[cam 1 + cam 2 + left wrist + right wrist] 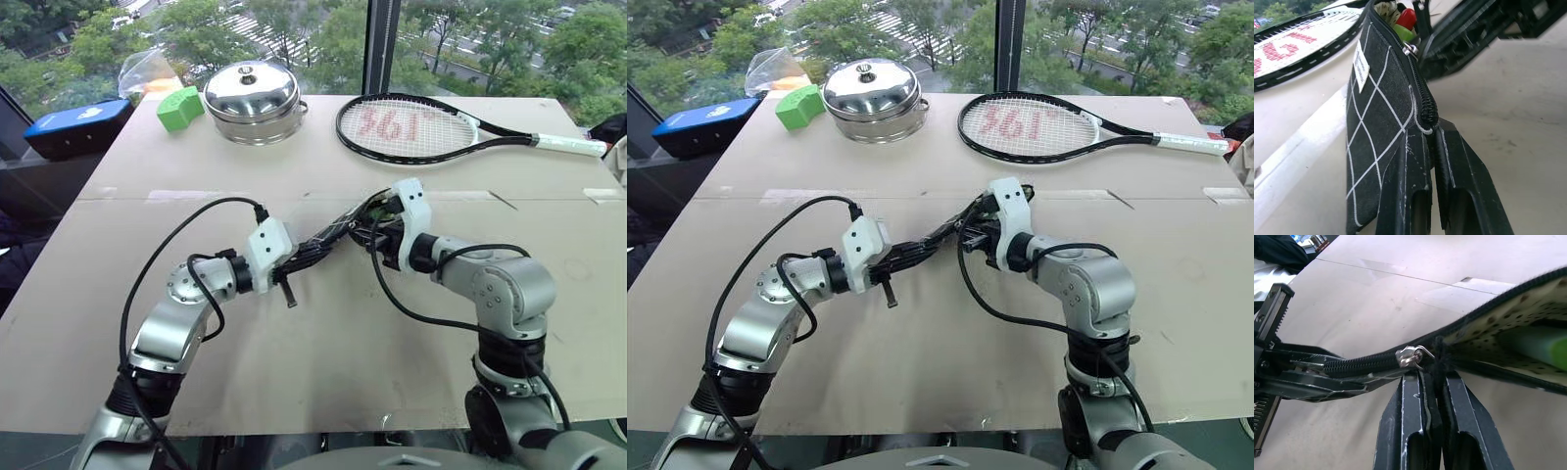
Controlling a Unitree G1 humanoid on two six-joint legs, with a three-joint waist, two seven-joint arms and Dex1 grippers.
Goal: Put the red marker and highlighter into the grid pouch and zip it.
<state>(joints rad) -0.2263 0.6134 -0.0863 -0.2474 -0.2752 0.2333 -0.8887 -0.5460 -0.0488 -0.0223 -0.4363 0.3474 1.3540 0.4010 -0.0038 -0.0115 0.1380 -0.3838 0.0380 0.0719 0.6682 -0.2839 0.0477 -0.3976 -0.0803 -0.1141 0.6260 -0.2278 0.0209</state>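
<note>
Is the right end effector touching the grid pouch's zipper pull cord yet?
Touching. The right wrist view shows the right end effector shut on the dark pull cord beside the silver slider on the grid pouch.

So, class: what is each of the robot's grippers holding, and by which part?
The left gripper pinches the grid pouch at its zipped end. The right gripper is shut on the dark pull cord beside the zipper slider, partway along.

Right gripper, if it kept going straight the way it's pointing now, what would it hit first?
Hard to say. The right gripper is shut on the zipper pull cord of the grid pouch, but depth is unclear, and so is the exact line it points along, so what it would hit first can't be told.
</note>
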